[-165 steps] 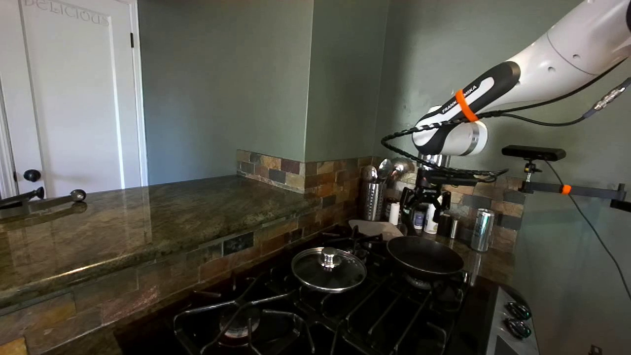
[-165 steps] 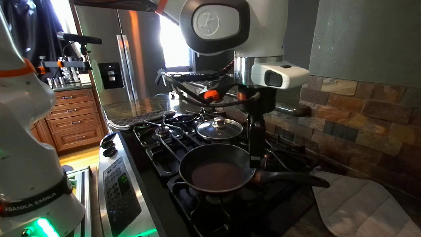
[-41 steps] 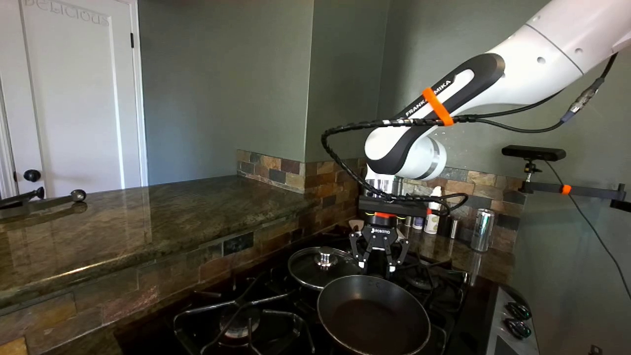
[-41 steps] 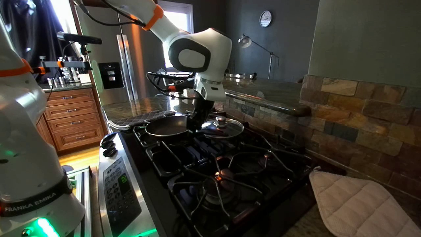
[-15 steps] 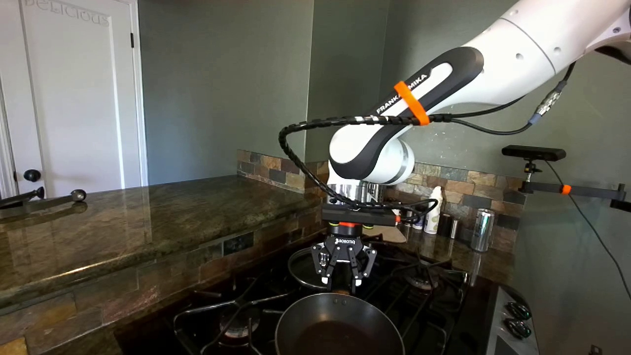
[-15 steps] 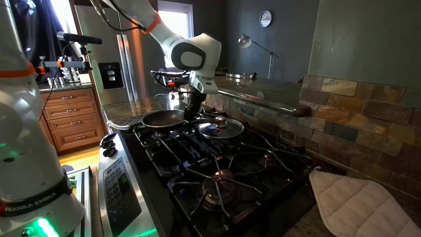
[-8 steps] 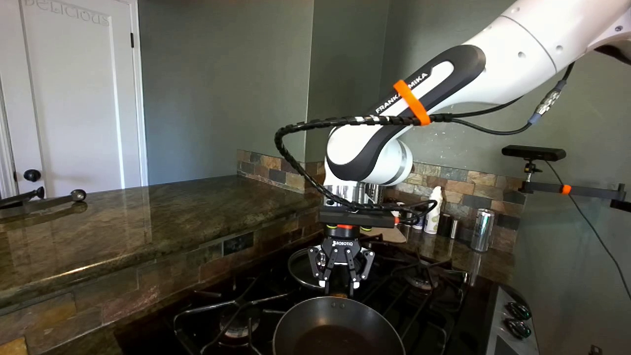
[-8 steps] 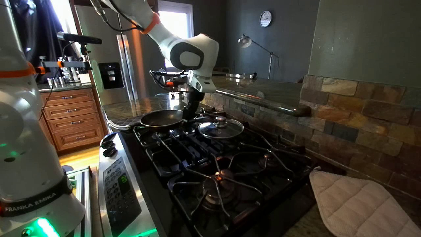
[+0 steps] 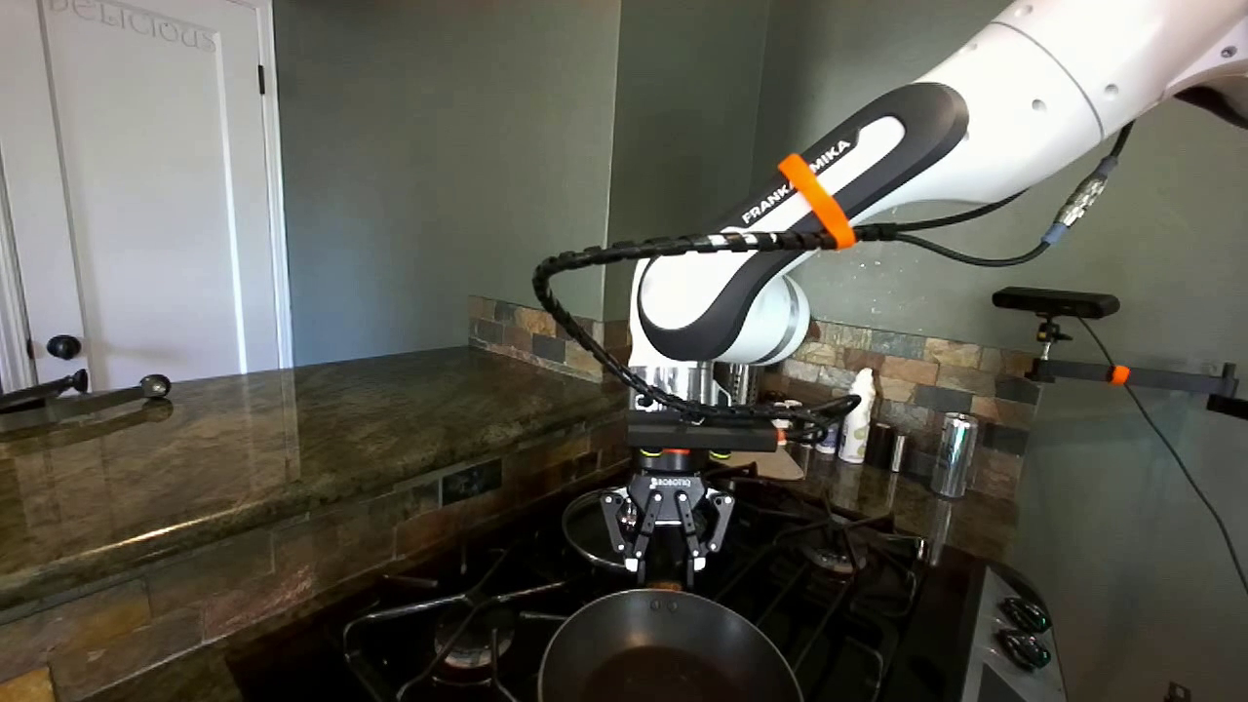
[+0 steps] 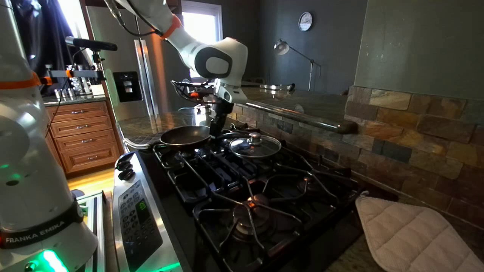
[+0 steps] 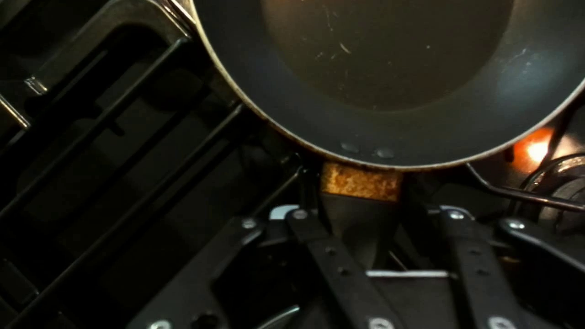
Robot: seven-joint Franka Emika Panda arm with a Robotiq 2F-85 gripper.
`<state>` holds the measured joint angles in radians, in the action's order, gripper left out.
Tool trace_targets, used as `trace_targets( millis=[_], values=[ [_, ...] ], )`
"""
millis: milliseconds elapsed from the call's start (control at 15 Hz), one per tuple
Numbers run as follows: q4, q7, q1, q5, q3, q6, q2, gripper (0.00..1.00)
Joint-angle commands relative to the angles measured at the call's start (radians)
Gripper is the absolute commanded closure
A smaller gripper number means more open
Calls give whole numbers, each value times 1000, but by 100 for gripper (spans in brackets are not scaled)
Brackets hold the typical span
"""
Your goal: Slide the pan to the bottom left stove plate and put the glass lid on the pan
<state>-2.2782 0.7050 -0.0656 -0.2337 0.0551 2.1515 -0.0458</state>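
One gripper (image 9: 665, 566) holds the pan (image 9: 671, 648) by its handle (image 11: 357, 214); the glass lid (image 10: 261, 149) lies near the pan, on the stove (image 10: 170, 217).

gas stove (image 10: 176, 211): glass lid (image 10: 255, 147) lies flat on the grates (image 11: 137, 205). black frying pan (image 9: 673, 653) positioned over the grates, just beside the lid; contact beneath the pan cannot be confirmed.
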Motion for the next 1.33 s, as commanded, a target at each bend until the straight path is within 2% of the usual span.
trace_targets(
  millis=[0,1267],
  values=[
    [27,4,-10,44,6,-4,-9,77],
    [114,-28,-67,187,42,-20,-68,77]
  ],
)
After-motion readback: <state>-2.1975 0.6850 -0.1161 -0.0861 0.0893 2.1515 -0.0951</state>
